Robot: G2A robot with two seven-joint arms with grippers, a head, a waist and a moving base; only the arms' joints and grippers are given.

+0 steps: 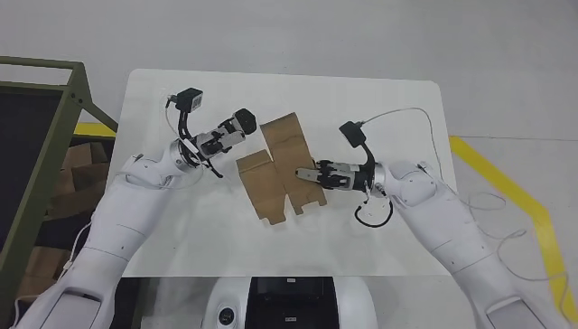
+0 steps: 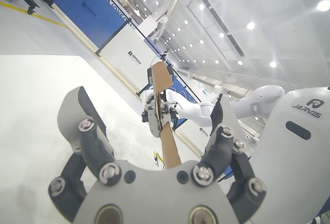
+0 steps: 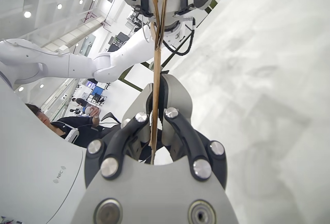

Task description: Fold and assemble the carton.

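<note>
The flat brown cardboard carton [image 1: 275,171] is seen over the middle of the white worktop [image 1: 379,230]. Its 3 o'clock edge is pinched tight by the right pincer [image 3: 157,84]. The left pincer [image 2: 149,100] is spread wide at the carton's 10 o'clock edge, and nothing is squeezed by it. The card is judged light, thin and bendy, so it is best held near a fold line, not by a floppy flap.
</note>
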